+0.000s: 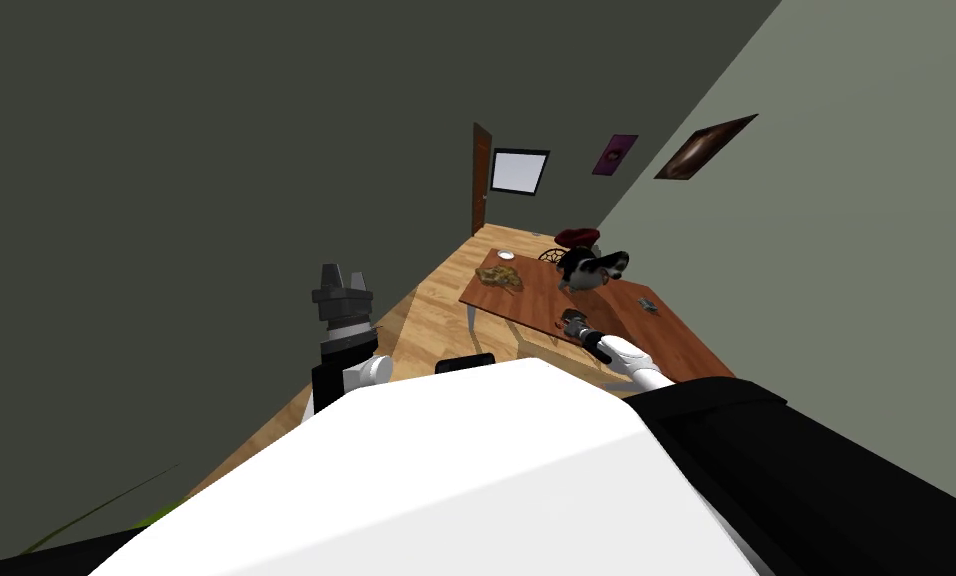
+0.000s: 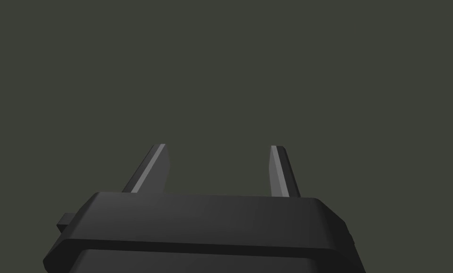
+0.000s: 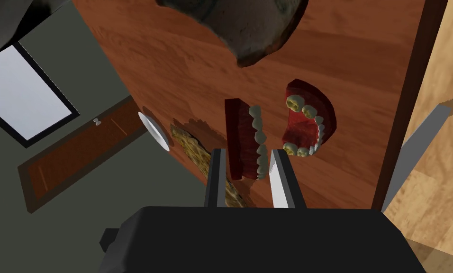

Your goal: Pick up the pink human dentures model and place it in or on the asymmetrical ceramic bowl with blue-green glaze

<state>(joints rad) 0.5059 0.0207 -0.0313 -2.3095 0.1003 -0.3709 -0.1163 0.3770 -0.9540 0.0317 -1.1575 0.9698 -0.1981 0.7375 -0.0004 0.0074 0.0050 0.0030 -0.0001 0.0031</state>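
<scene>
The dentures model (image 3: 240, 132) lies on the brown wooden surface (image 3: 173, 71) as 2 dark red halves with pale teeth. One half stands on edge, and the other half (image 3: 311, 118) rests just beside it with its teeth facing up. Our right gripper (image 3: 248, 150) is clamped on the near end of the upright half, its 2 fingers pressed close against its sides. Past the dentures model on the same surface sits the bowl (image 3: 249, 28), drawn dark grey with an uneven rim. Off to one side are a mottled yellow-brown object (image 3: 190, 147) and a small white dish (image 3: 154, 130). In the head view we see the right gripper (image 1: 573, 322) low over the surface's near end. Our left gripper (image 1: 341, 275) is raised well apart from the surface, its fingers (image 2: 157, 163) standing apart.
</scene>
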